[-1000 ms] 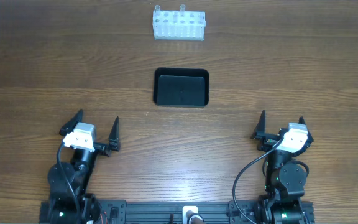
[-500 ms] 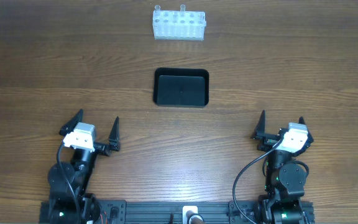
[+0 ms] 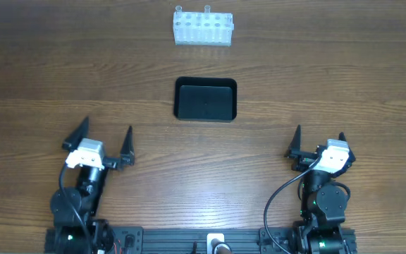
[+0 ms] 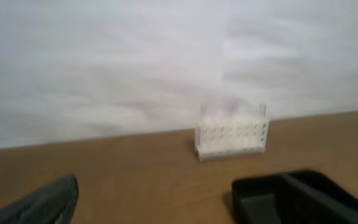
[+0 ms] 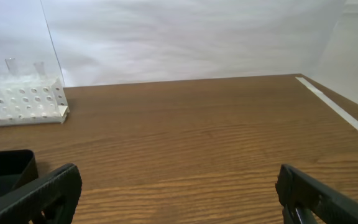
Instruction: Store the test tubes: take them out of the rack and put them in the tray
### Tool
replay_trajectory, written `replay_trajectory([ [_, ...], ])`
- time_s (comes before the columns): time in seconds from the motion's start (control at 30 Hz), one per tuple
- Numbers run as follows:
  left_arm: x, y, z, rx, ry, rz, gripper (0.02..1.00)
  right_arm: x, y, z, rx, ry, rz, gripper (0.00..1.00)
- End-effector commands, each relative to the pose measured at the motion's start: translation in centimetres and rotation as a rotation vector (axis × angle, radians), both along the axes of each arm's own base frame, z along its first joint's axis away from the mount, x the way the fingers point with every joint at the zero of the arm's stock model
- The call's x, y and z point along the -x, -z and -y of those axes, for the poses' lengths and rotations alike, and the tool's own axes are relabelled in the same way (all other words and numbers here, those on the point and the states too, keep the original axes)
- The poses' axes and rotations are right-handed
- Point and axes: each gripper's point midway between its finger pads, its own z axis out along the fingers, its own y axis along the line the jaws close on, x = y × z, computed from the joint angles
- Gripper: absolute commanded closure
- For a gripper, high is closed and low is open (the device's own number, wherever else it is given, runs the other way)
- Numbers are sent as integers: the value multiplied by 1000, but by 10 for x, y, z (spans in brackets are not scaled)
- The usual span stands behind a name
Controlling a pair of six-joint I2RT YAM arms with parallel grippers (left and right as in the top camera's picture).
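A clear perforated rack (image 3: 202,29) stands at the table's far edge with clear test tubes (image 3: 207,10) poking out of its top; the rack (image 4: 231,134) (image 5: 21,102) is also in both wrist views. Nearer, in the middle, lies the black tray (image 3: 205,99) (image 4: 294,198) (image 5: 4,168), with nothing in it. My left gripper (image 3: 97,139) is open at the near left. My right gripper (image 3: 318,142) is open at the near right. Both are far from the rack and hold nothing.
The brown wooden table (image 3: 330,77) stretches bare on both sides of the tray. A white wall (image 5: 191,37) rises behind the table's far edge. A pale strip (image 5: 337,109) runs along the table's right side.
My left gripper has lifted and shifted slightly up and to the left in the top view. The right arm, rack and tray are unmoved.
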Motion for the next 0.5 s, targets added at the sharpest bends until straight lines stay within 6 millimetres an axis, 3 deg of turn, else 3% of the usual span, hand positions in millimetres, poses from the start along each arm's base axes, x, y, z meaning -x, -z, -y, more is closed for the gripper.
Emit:
replay_trajectory([
  [0.03,-20,-1,-5,-7,-35,6,20,0,2,0,-10,-4,5,9],
  [0.23,-56,-6,1,-8,-22,-16,18,0,2,0,-10,-4,5,7],
  [0.5,-138,-13,29,-25,19,-160,20,0,2,0,-10,-4,5,9],
])
